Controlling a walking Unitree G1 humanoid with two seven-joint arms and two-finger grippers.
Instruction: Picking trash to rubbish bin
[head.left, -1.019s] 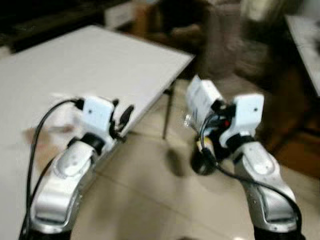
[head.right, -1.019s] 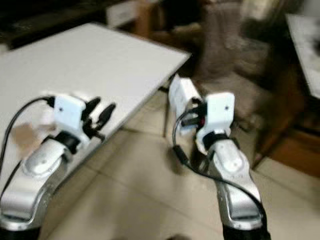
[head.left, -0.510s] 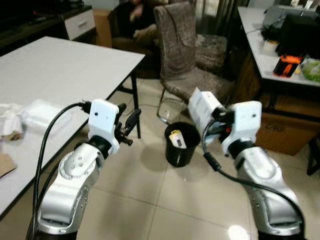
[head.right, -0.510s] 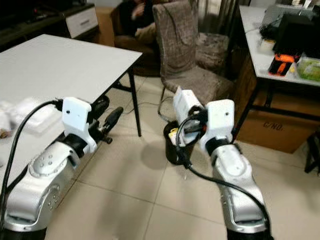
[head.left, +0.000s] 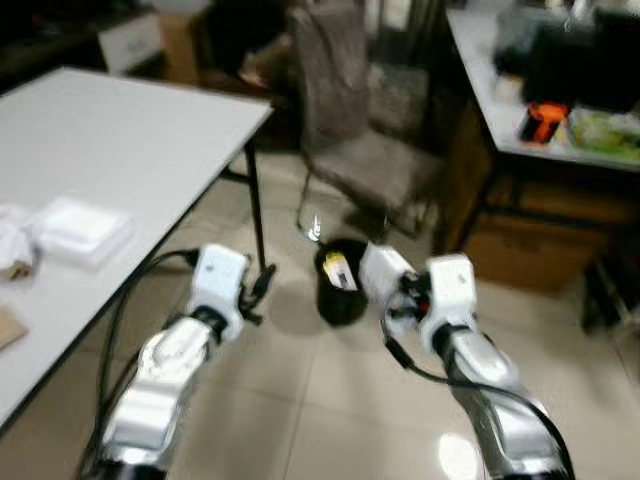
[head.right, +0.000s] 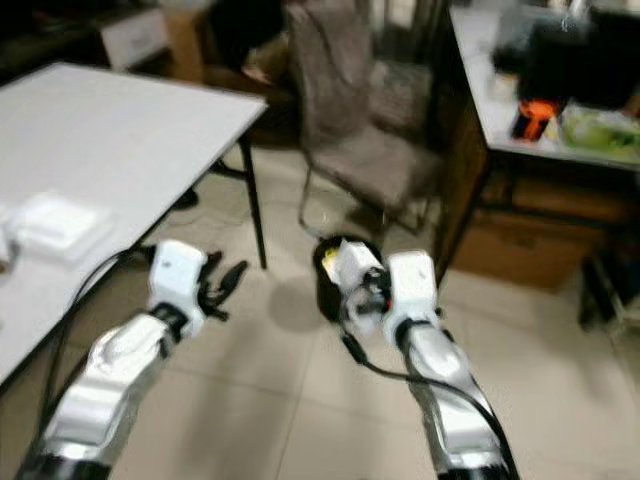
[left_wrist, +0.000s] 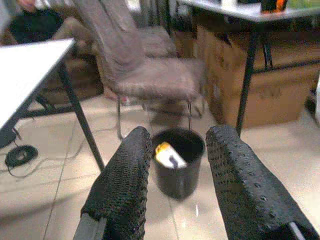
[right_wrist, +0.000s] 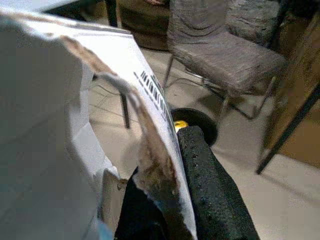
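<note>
Only wrist view: right claw (right_wrist: 165, 200) clamps torn box (right_wrist: 75, 130).

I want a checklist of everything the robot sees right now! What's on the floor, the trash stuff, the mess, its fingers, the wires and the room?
Surface: tiled floor, glossy.
Job's things: black bin on the floor by the chair, a yellow item inside; white carton held in front of it.
Clutter: white box and crumpled wrappers on the white table.
Grippers: right gripper fingers shut on the carton; left gripper fingers open, holding nothing, pointing at the bin.
Cables: black cable along the left arm; coiled cord on the floor.
Surroundings: grey chair, desk with cardboard box beneath.
</note>
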